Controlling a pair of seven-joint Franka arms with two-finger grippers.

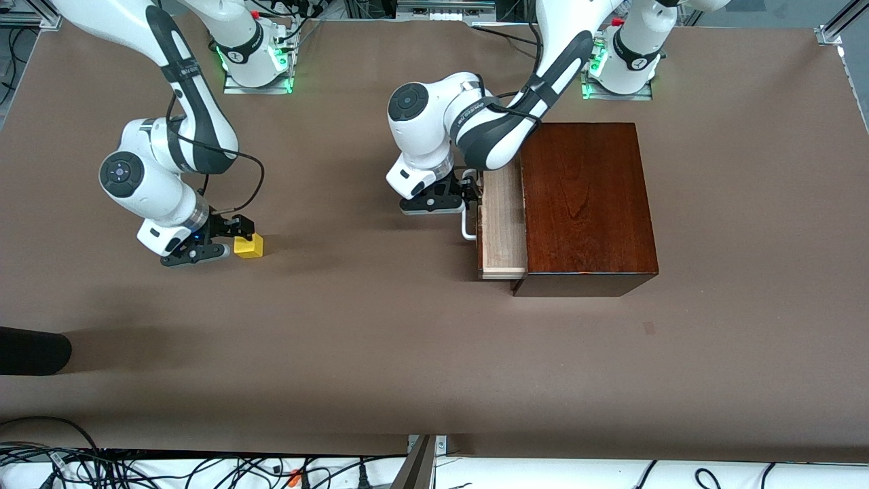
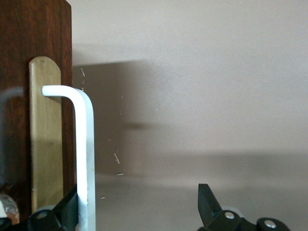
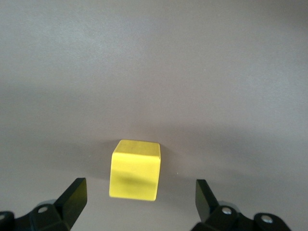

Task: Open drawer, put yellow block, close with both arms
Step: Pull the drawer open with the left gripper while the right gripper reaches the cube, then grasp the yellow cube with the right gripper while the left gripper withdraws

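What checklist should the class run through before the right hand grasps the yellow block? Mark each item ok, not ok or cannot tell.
1. Right hand open: ok, fingers spread wide.
2. Yellow block between its fingers: ok, it sits on the table untouched.
3. Drawer open enough to take the block: ok, its pale interior shows.
4. Drawer's inside free of clutter: cannot tell, part is hidden under the left arm.
5. Left hand at the white handle: ok, open, one finger beside the bar.

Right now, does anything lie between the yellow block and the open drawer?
No. In the front view only bare brown table separates the block from the drawer; the left gripper stands open at the drawer's handle.
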